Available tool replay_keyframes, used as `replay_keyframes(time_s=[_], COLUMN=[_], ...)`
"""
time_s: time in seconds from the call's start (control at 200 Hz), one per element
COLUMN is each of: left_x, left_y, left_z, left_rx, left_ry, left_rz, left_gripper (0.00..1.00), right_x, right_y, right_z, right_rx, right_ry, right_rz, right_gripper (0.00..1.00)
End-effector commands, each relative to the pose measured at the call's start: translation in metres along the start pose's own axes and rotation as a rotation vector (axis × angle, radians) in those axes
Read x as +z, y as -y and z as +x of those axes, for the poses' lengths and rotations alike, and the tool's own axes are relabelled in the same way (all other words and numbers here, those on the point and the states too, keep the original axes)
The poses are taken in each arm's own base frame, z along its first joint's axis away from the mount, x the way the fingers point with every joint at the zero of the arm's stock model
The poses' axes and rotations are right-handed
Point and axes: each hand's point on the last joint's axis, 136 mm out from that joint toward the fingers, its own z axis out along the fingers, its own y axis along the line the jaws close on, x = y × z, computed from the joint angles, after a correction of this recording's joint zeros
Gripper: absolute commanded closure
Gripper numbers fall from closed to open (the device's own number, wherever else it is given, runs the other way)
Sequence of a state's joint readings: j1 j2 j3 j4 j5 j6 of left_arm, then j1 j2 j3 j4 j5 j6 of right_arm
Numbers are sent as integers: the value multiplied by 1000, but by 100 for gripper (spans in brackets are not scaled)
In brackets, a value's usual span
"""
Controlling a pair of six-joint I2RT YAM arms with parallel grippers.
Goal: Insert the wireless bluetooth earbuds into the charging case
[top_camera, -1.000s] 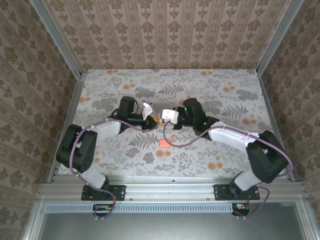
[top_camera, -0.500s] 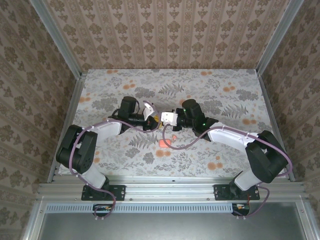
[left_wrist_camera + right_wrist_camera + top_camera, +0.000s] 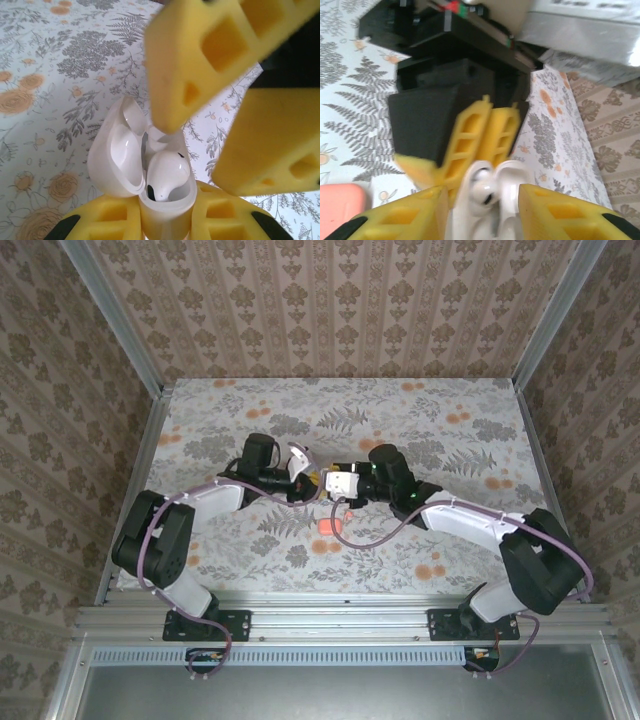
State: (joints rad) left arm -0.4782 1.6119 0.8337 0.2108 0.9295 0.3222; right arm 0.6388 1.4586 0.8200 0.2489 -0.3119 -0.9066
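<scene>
A floral-printed tabletop (image 3: 420, 400) sits boxed in by patterned wallpaper walls. Nearest the arm bases, a coral-pink case (image 3: 328, 527) lies on its own, on the near side of the white charging case (image 3: 112, 165) and well apart from it.

The white charging case is the hub. The left gripper (image 3: 165, 220) has its yellow fingers clamped on the case's base, holding it with the lid swung open to one side. A white earbud (image 3: 167, 172) sits in the case's well, its rounded head up and its long axis running down into the case, roughly in line with the left fingers.

The right gripper (image 3: 482, 205) meets the case from the opposite side. Its fingers are spread apart, one on either side of the bud, and neither clearly touches it. One fingertip hangs just over the inner well beside the lid, hiding whatever is there.

The right arm is the nearer one for any push. The bud looks seated, so backing straight out along its axis seems safest.
</scene>
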Motion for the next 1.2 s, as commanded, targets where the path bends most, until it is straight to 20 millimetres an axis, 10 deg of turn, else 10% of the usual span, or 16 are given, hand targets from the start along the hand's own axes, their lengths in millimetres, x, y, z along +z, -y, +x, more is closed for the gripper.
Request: replay_keyframes(time_s=[0.0,0.34,0.775,0.99,1.195], left_x=[-6,-9,-10,-19,-30], left_y=[1,-17,-30,-19,-4], left_z=[-23,-13,7,9,13], left_rx=[75,125,80,72,74], left_ry=[54,35,-15,-16,-37], left_rz=[-19,-191,-371,-382,-378], left_gripper=[92,92,92,92,92], right_x=[-12,-52,-114,-149,-152], right_y=[-12,24,-9,-18,-15], right_z=[-9,1,112,148,133], right_rx=[33,436,1363,1021,531], right_ry=[34,34,-620,-971,-802], right_rz=[-46,53,67,-63,-300], right_gripper=[57,57,57,53,47])
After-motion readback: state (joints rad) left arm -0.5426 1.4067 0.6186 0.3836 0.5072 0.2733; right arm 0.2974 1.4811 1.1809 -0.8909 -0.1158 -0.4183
